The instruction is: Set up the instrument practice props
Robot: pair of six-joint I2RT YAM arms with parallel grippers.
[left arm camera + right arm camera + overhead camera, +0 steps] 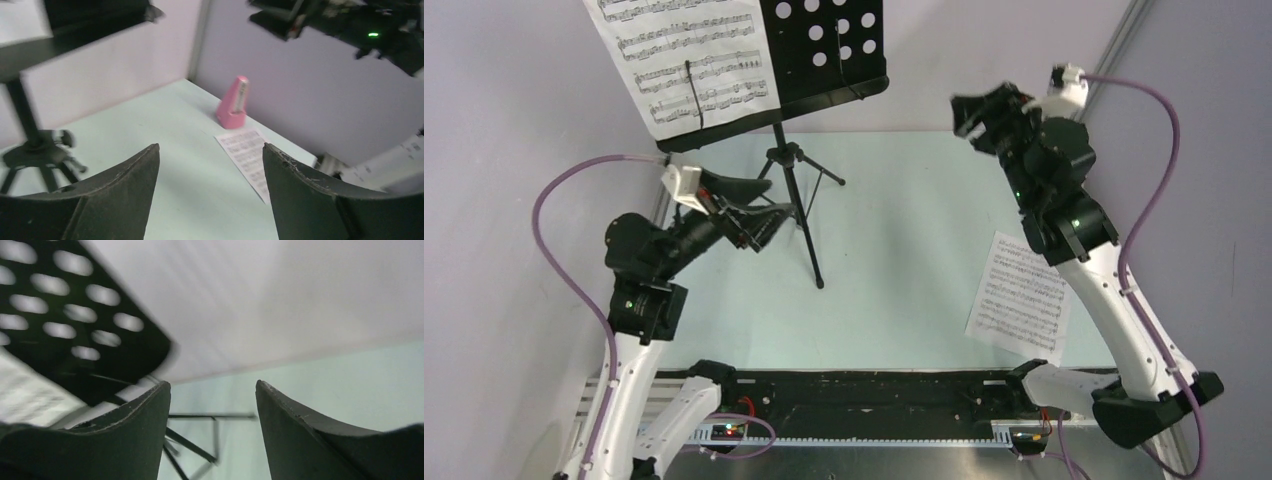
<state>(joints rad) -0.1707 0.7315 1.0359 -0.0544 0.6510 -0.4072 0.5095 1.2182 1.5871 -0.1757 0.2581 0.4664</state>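
A pale green tabletop (904, 230) sits between lilac walls (514, 90). The stand (799, 80) is at the back left with one sheet (689, 55) on its desk; a second sheet (1019, 295) lies flat at the right. The pink metronome (234, 102) stands by the wall beyond it. Left claw (776, 198), beside the stand's post, and raised right claw (964, 120) both gape, empty

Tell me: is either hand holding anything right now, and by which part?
Nothing is held. The left hand and the right hand both stand open and empty.
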